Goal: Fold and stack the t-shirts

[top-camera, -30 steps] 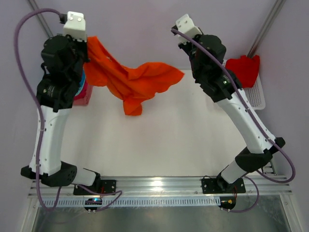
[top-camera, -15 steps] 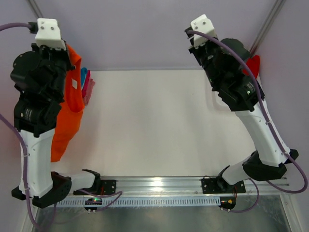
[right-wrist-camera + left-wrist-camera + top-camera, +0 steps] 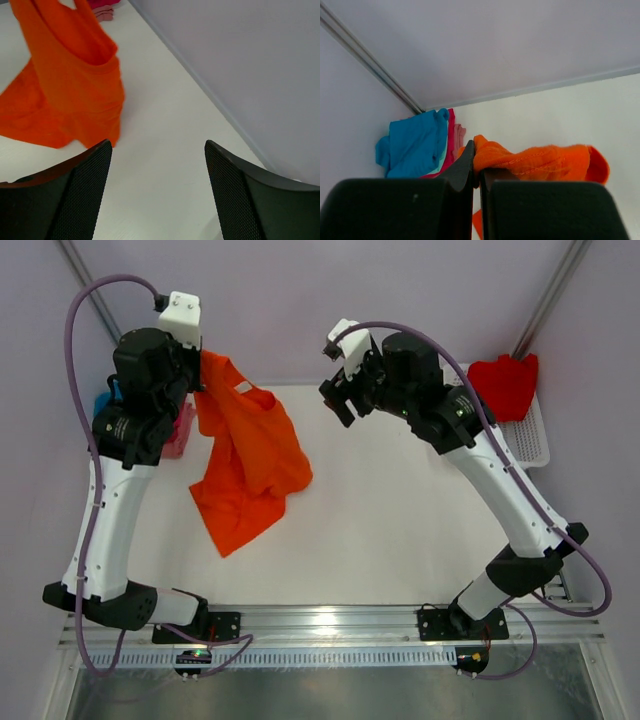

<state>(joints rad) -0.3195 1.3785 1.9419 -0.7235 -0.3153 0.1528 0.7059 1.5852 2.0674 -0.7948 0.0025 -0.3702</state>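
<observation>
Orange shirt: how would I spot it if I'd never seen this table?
Look at the white table, then its far left side, where the left gripper pinches the orange shirt by one edge. It hangs down onto the table, unfolded, unlike the folded pile in the corner and the red shirt far right.

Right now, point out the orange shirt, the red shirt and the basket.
orange shirt [image 3: 245,455], top view, middle of the draped cloth.
red shirt [image 3: 503,383], top view, centre of the bundle.
basket [image 3: 532,440], top view, bare mesh below the red shirt.
</observation>
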